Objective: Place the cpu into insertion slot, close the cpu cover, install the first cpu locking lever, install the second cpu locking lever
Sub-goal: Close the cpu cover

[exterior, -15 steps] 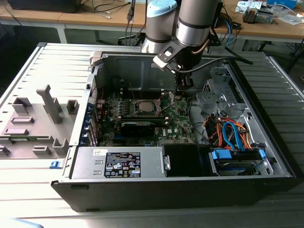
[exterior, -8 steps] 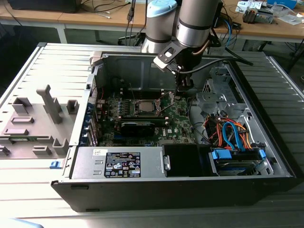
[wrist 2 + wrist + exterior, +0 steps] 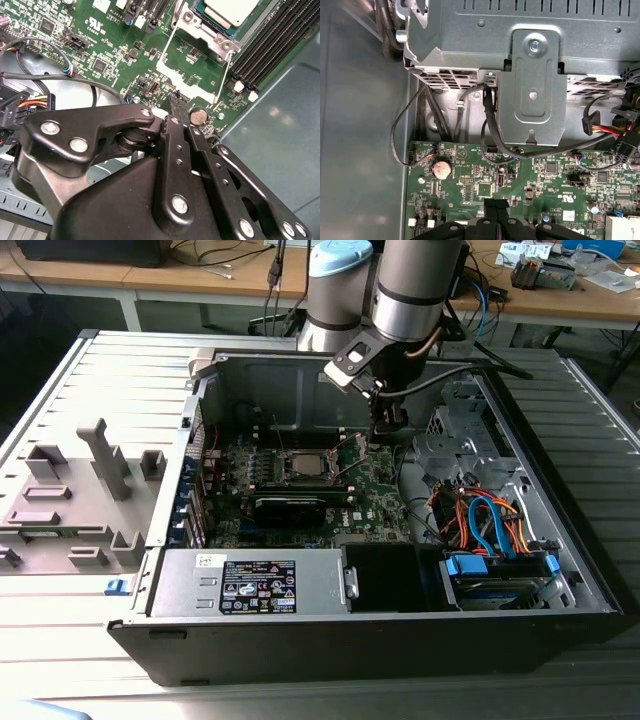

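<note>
Seemingly at the cover-closing step: cpu (image 3: 235, 9) seated, fingers (image 3: 172, 130) pinched together, empty, beside an open cpu cover needing swinging shut.

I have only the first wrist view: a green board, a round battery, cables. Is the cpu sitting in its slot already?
Observer: Yes. In the second wrist view the cpu lies silver side up in the insertion slot.
Operator: Where is the gripper from the slot?
Observer: In the exterior view the gripper hangs over the board on the exterior view's right of the slot, not above it.
Operator: Are the levers locked?
Observer: Not yet; the open cpu cover reaches from the slot toward the gripper.
</note>
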{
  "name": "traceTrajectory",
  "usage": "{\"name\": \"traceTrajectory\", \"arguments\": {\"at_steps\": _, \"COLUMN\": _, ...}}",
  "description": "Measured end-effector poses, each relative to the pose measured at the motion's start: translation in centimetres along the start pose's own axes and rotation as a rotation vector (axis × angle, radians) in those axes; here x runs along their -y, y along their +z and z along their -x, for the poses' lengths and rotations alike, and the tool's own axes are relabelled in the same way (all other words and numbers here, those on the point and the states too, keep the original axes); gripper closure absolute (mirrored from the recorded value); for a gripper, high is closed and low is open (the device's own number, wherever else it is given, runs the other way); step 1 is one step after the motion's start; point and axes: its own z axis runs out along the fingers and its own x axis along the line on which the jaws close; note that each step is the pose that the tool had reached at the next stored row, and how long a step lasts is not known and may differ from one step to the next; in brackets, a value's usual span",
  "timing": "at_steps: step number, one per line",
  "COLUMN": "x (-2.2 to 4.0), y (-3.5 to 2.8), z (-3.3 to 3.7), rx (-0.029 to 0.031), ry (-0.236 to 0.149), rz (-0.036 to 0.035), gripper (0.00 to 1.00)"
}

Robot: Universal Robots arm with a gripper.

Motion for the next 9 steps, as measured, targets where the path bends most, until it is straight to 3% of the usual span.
{"name": "traceTrajectory", "arguments": {"at_steps": 9, "x": -0.2, "y": 0.26, "z": 0.01, "rx": -0.0001, "ry": 0.0, "rz": 0.0, "gripper": 0.89}}
